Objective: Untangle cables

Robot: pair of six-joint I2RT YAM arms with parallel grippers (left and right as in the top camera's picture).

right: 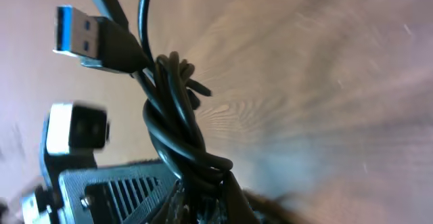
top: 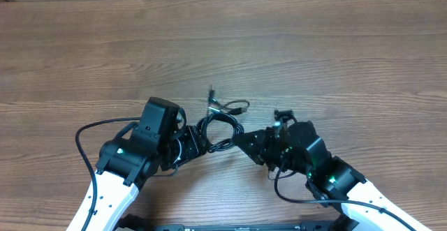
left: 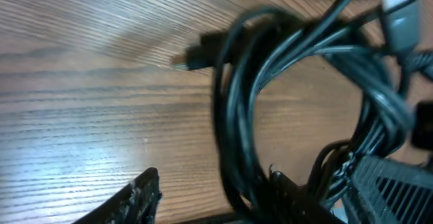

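— What sits nearest us?

— Our two black grippers, coming in from the near edge of the brown wood-grain table [top: 335, 42] and meeting nose to nose about mid-table.

— How does our left gripper [left: 215, 187] stand?

— We see its two fingers well apart, so it is about half open. A loop of the thin black cables [top: 222, 124] runs down through the gap, close beside the right-hand finger. We cannot tell whether the loop touches that finger. Nothing is pinched there.

— And our right gripper [right: 196, 183]?

— It is closed down on the bunch. In its wrist view we see the strands twisted into a tight rope that disappears between the two fingers at the bottom of the picture.

— So where does the tangle lie?

— It lies between our two grippers and just beyond them. It is a small coil, with its right side caught in the right gripper and its left side threaded through the open left one.

— Which plug ends can we make out?

— Past the twist, the right wrist view shows a black USB plug with a blue insert [right: 84, 31]. The left wrist view shows a silver-tipped plug [left: 399, 7] at the loop's upper right and a small black plug [left: 196, 51] poking out on its left. From overhead, these ends splay out on the far side of the coil, one pointing right and one thin tip pointing away from us.

— And farther still?

— The wood grain runs on to the far edge.
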